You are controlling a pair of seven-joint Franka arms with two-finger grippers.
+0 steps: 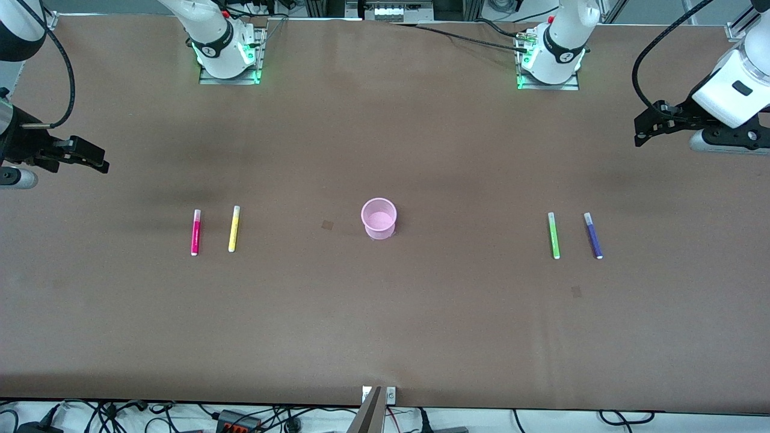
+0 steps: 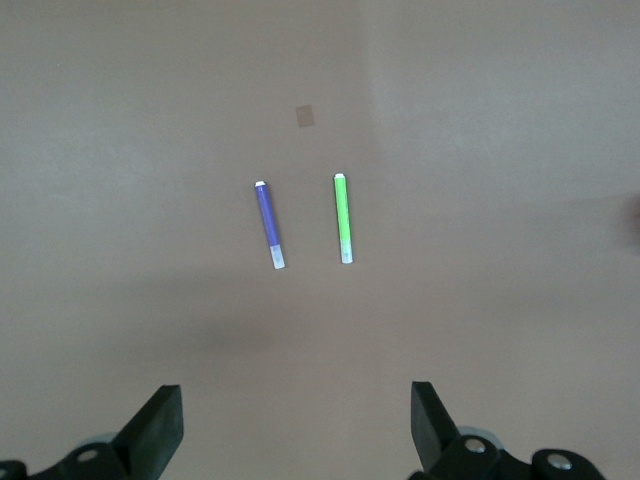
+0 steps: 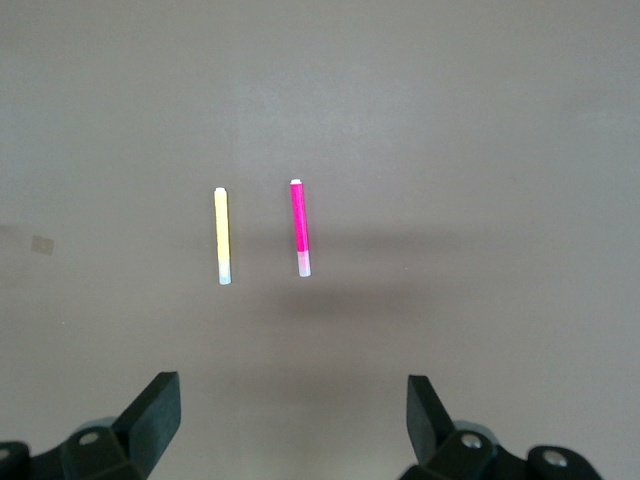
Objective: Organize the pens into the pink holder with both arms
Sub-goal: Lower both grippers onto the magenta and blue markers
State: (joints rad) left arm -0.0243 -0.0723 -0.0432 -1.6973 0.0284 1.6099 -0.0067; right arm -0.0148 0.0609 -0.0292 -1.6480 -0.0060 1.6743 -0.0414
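Four pens lie untouched on the counter [image 1: 385,337]: pink pen [image 1: 195,232] and yellow pen [image 1: 234,228] at the cup's [image 1: 379,218] nine o'clock, green pen [image 1: 554,235] and blue pen [image 1: 593,235] at three. Both the left pincer [image 1: 652,123] and right pincer [image 1: 84,155] hang wide open, empty; next comes descending onto a pen.

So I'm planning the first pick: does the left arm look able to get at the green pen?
Probably yes: the left gripper hangs open above the table, and the green pen lies flat with nothing covering it.

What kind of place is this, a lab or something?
Most likely a robotics lab: two white arms bolted to a brown table, cables along its edge, and a staged layout of pens around a pink holder.
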